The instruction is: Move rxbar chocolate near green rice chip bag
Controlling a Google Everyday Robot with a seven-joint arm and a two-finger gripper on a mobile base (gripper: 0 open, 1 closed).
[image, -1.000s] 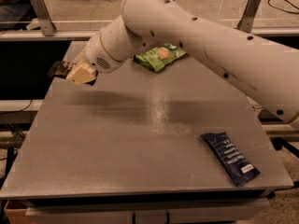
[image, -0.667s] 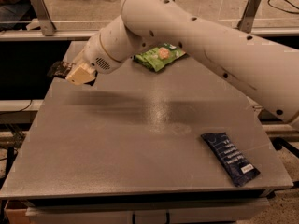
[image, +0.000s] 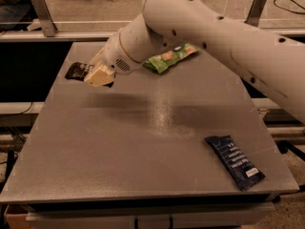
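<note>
Hanging over the far left corner of the table (image: 143, 151), the gripper (image: 98, 76) meets the right end of the chocolate bar (image: 76, 70), which pokes out leftward; it grasps the bar. The green bag (image: 169, 57) lies to its right, slightly farther. One of each, plus one blue bar (image: 234, 162) at near right

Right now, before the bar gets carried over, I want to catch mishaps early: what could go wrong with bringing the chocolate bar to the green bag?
1. The rxbar chocolate pokes out beside the gripper, close to the left edge of the table. If it slips there, it might drop off the side.
2. The green rice chip bag lies right by the arm near the far edge, so a sweep toward it could shove it away.
</note>
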